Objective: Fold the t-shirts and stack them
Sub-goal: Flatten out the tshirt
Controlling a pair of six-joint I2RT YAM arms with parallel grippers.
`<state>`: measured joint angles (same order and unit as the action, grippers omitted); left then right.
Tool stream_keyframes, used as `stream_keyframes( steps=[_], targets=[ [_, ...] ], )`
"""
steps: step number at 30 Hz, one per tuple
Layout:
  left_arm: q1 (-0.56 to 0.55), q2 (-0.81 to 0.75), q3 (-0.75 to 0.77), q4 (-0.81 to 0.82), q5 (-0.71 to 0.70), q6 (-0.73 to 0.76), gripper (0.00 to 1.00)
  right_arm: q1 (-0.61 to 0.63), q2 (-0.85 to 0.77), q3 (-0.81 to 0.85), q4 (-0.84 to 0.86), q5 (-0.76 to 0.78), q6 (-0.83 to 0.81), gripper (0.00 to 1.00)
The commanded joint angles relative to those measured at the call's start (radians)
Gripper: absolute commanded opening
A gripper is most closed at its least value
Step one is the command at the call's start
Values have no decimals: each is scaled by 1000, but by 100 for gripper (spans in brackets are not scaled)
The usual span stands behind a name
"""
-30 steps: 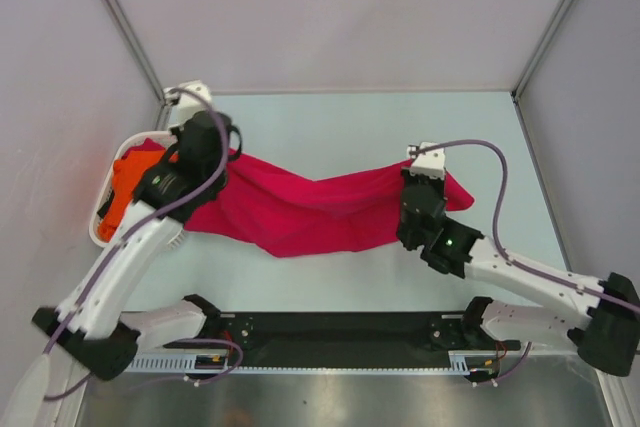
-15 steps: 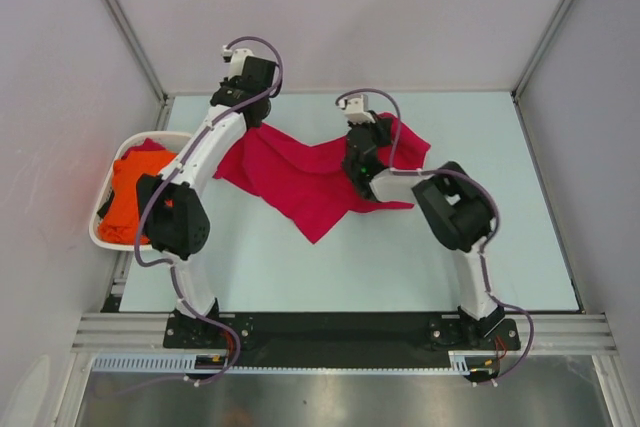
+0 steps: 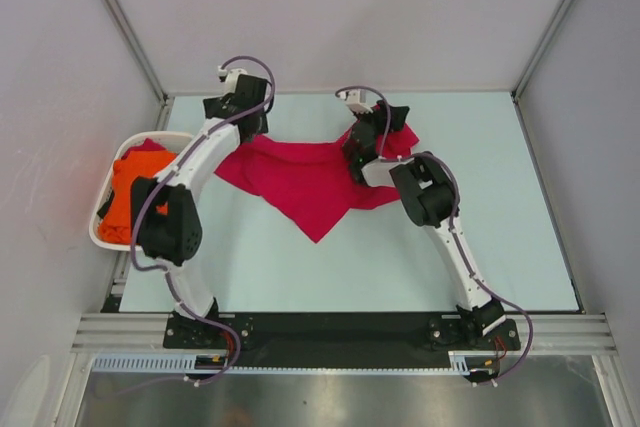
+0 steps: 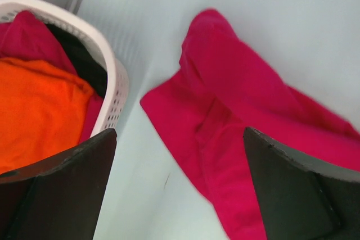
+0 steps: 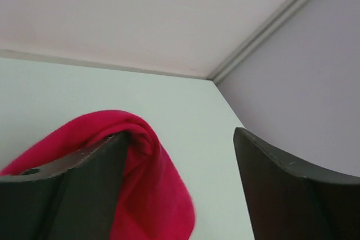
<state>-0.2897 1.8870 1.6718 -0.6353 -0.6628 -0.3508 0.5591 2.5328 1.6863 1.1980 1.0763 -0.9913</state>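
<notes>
The crimson t-shirt (image 3: 305,179) lies rumpled on the far half of the table, one point of it hanging toward the near side. My left gripper (image 3: 236,97) is above its far left corner, open and empty; in the left wrist view the shirt (image 4: 253,122) lies loose on the table below the gripper (image 4: 180,186). My right gripper (image 3: 372,115) stands open over the far right corner, where a fold of the shirt (image 5: 152,195) rests against the left finger (image 5: 67,195) without being clamped. The orange t-shirt (image 3: 128,197) is bunched in the basket.
A white oval basket (image 3: 100,232) sits at the table's left edge, holding orange cloth (image 4: 39,111), some crimson cloth and something dark. The enclosure's back wall and corner posts stand close behind both grippers.
Both arms carried the stretched crimson shirt from mid-table to the far side, then both grippers opened and let it go. The shirt now lies slack on the table.
</notes>
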Motion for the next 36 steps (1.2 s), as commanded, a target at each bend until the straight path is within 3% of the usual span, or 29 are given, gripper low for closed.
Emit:
stream_keyframes(
  steps=[1,5,9,14,19,28,31,33,34,35,36],
  targets=[
    [-61,-255,-193,120,80,-33,100,-54,-61,23,316,99,-173,82],
    [-149,-353,-371,172,109,-60,100,-59,-230,-189,310,132,-112,88],
    [-199,-341,-507,194,183,-99,100,-41,-385,-416,241,163,-35,91],
    [-295,-287,-604,224,247,-142,100,-5,-506,-491,95,208,39,92],
    [-376,-213,-647,218,261,-201,100,42,-557,-547,97,232,13,92],
    [-394,-117,-659,267,328,-244,95,51,-638,-635,113,255,14,92],
    [-405,-59,-629,278,345,-246,90,56,-655,-645,118,251,8,92],
    [-413,-16,-600,289,357,-247,77,55,-661,-648,123,252,-1,92],
    [-419,-2,-587,293,368,-247,70,55,-667,-649,130,252,-6,92],
    [-422,27,-575,293,374,-247,51,52,-669,-652,135,254,-7,92],
    [-425,41,-552,295,379,-251,39,47,-671,-655,137,254,-6,92]
  ],
)
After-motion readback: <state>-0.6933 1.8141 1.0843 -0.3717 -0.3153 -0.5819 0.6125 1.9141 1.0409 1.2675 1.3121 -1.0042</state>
